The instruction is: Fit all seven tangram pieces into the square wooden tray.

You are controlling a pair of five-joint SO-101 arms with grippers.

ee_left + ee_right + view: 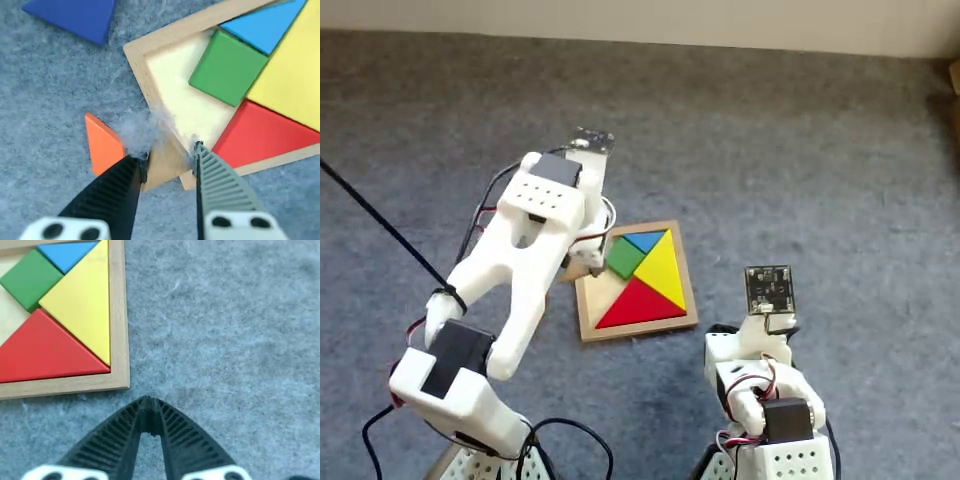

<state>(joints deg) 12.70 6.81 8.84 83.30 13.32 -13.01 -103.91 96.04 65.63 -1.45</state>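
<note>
The square wooden tray (688, 290) holds a green square (227, 67), a light blue piece (262, 22), a yellow triangle (290, 85) and a red triangle (265, 135); its near-left part is bare. My left gripper (167, 156) hangs over the tray's left rim (137, 60), shut on a tan wooden triangle (165, 165) that overlaps the rim. An orange parallelogram (102, 145) lies on the carpet just outside, and a dark blue triangle (75, 15) farther off. My right gripper (150, 407) is shut and empty, over carpet just off the tray's corner (119, 382).
Everything lies on grey carpet. The left arm (520, 270) reaches in over the tray's left side and hides the loose pieces in the high view. The right arm (765, 370) stands at the front right, with open carpet beyond the tray's right edge.
</note>
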